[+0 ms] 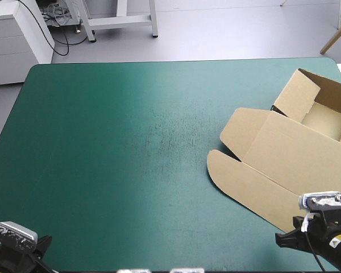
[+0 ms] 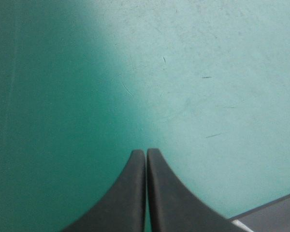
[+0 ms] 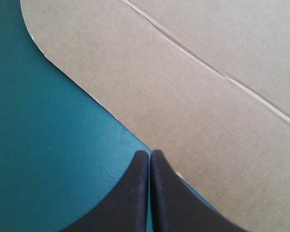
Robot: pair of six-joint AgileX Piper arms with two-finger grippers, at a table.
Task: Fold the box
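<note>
Half-raised brown box [image 1: 321, 116] at your desk's [image 1: 113, 148] right edge.
Left pincer [image 2: 146, 152], right pincer [image 3: 146, 152]: closed, empty. Board looks stiff, light; grip the lid's [image 1: 295, 156] near edge.

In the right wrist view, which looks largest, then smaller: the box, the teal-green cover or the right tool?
1. box
2. teal-green cover
3. right tool, smallest although nearest the camera

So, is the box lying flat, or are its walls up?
Walls up: an open tray. In the high view the box has walls standing around a hollow, while its lid lies flat.
</note>
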